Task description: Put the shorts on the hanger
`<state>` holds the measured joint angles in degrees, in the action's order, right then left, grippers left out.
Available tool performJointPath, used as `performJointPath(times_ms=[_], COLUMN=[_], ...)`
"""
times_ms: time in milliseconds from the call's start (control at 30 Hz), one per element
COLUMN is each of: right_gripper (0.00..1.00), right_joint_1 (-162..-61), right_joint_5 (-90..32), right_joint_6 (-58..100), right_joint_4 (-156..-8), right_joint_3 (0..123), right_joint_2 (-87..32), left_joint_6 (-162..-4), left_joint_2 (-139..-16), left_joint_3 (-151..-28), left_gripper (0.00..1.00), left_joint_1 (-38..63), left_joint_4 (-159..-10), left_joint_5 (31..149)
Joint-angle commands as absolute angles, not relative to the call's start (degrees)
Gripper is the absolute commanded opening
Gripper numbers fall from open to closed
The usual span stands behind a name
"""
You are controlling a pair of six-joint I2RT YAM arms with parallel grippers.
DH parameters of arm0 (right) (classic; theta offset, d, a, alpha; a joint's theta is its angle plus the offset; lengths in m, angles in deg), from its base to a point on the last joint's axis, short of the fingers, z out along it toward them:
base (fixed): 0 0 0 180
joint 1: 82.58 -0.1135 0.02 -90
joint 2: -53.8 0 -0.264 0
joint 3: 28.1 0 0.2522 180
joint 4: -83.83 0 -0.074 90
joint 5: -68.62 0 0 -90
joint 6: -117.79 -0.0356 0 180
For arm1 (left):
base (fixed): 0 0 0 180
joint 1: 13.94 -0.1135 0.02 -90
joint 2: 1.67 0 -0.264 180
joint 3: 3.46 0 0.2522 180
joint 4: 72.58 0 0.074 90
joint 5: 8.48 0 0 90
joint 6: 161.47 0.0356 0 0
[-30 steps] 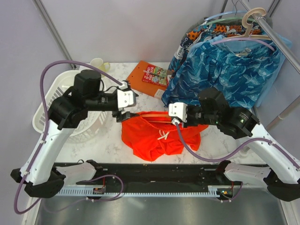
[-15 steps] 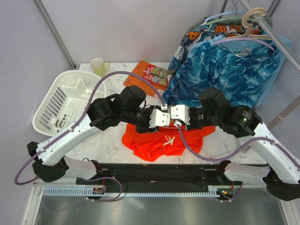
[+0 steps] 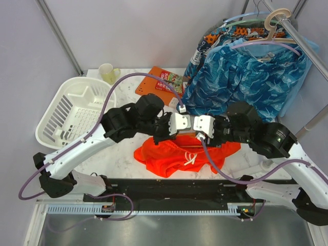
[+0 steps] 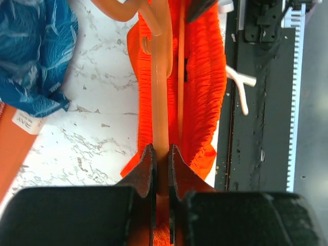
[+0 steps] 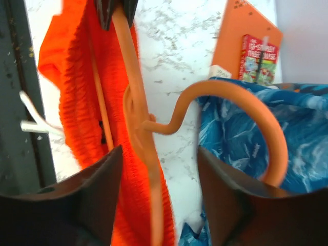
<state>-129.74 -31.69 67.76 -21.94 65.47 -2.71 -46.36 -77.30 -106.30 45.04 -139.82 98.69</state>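
The left gripper [image 4: 161,152] is pressed together on the hanger [image 4: 159,92], pinching its thick upper arm right at the fingertips; from that pinch the arm runs straight ahead of the fingers, and the thin lower bar runs alongside it, just to one side. The shorts [image 4: 205,97] hang from the hanger beneath and ahead of this gripper, their ribbed fabric bunched under both bars; whether a bar passes through the fabric cannot be told. A white drawstring [image 4: 240,87] trails off the fabric on the side away from the blue garment [image 4: 31,56], which lies ahead and to the other side.

The right gripper [image 5: 159,164] is spread wide; its dark fingers [image 5: 82,205] stand well apart on either side of the hanger without touching it. The hanger's neck lies in the gap between them; the hook [image 5: 241,100] curves ahead of one finger, over the blue garment; the shorts lie ahead of the other finger. Further ahead, the left fingertips clamp the same arm of the hanger from the opposite end, so the two grippers face each other tip to tip, close together. An orange booklet [image 5: 253,48] lies beyond the hook.

In the top view a white basket [image 3: 72,110] and a pale cup [image 3: 106,72] sit well behind the left gripper.
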Motion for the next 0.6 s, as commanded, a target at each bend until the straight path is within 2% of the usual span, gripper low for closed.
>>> performJointPath(times_ms=[0, 100, 200, 267, 367, 400, 500, 567], right_gripper=[0.76, 0.83, 0.84, 0.80, 0.66, 0.56, 0.44, 0.41], right_joint_1=[-129.6, -129.6, -129.6, -129.6, -129.6, -129.6, -129.6, -129.6], right_joint_5=[-21.9, -21.8, -19.1, -21.3, -26.4, -26.7, -27.4, -32.3], right_joint_6=[61.5, 60.1, 59.5, 61.1, 63.5, 63.5, 62.6, 65.7], right_joint_4=[-33.6, -36.1, -37.1, -36.7, -39.7, -39.2, -33.5, -33.3], right_joint_3=[64.9, 61.0, 57.0, 55.7, 55.4, 56.5, 65.3, 67.4], right_joint_2=[0.3, 5.0, 10.0, 13.1, 14.3, 12.8, 3.6, 2.1], left_joint_6=[-53.5, -55.1, -57.1, -58.7, -61.7, -62.6, -65.7, -67.6], left_joint_2=[-78.1, -78.3, -78.9, -79.2, -80.3, -81.3, -82.1, -82.3], left_joint_3=[-106.8, -107.0, -107.3, -107.3, -108.8, -109.2, -110.0, -109.5], left_gripper=[0.02, 0.02, 0.02, 0.02, 0.02, 0.02, 0.02, 0.02], left_joint_1=[41.6, 39.9, 39.0, 38.3, 37.2, 37.0, 35.5, 34.1], left_joint_4=[-138.4, -137.3, -136.9, -136.0, -135.3, -135.2, -134.6, -134.2], left_joint_5=[106.3, 109.1, 111.2, 111.8, 112.7, 113.3, 115.6, 117.0])
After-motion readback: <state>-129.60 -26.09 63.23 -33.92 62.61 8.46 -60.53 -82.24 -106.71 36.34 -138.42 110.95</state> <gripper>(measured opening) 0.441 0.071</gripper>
